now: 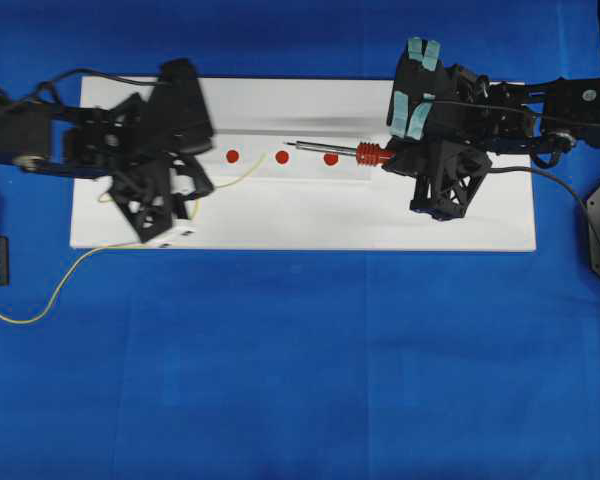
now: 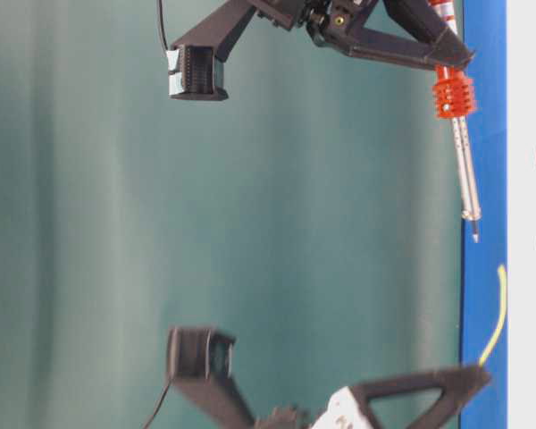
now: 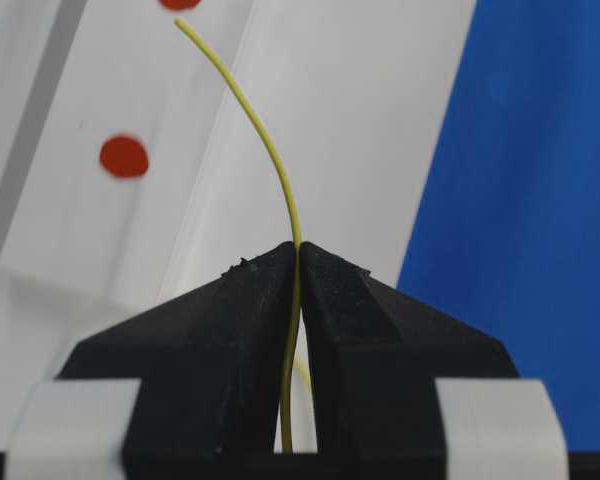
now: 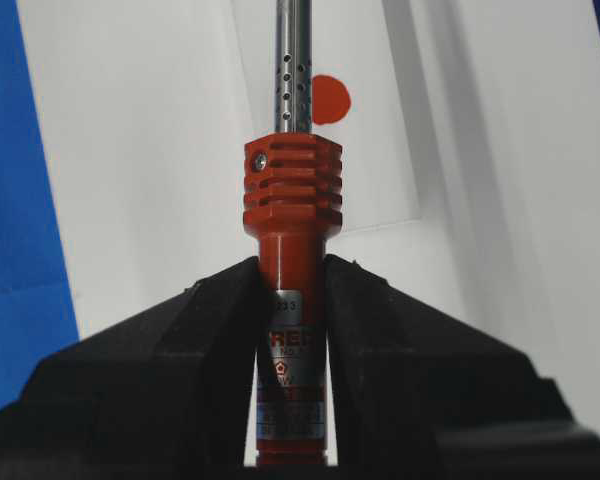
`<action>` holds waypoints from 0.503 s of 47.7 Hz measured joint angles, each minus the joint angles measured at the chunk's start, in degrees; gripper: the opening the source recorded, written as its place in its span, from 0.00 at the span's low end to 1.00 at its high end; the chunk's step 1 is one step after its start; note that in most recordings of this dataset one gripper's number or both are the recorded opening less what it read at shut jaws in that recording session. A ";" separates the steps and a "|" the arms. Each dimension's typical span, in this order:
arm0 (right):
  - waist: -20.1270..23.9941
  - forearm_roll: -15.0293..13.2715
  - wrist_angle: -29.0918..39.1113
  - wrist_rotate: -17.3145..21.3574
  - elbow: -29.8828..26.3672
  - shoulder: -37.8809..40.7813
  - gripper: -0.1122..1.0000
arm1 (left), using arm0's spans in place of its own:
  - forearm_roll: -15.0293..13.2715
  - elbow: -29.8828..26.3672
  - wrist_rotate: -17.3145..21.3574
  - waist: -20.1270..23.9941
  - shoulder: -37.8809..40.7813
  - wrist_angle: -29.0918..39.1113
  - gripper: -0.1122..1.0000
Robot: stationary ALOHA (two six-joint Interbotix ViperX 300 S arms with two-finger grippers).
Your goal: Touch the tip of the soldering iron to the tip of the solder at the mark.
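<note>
1. Left gripper [image 3: 298, 262] pinches the solder [image 3: 268, 150] tight between its jaws; the yellow wire runs up out of the tips and curves toward the red marks [image 1: 282, 157] on the white board [image 1: 280, 225].
2. Right gripper [image 4: 292, 275] clamps the soldering iron [image 4: 292, 200] by its handle, just below the red collar, shaft pointing ahead past a mark.
3. Iron tip and solder end sit apart.
</note>
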 measured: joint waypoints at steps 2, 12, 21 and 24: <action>0.00 -0.09 -0.09 0.00 0.09 0.00 0.16 | 0.00 -0.70 0.00 0.00 1.14 0.09 0.13; 0.00 -0.09 -0.18 0.00 0.26 0.00 0.16 | 0.00 -2.37 -0.09 0.00 4.92 0.09 0.13; 0.00 -0.26 -0.53 0.00 0.35 0.00 0.16 | 0.00 -2.37 -0.09 0.26 6.15 -0.26 0.13; -0.09 -0.26 -0.53 0.00 0.35 0.00 0.16 | 0.00 -2.37 -0.09 0.26 6.33 -0.35 0.13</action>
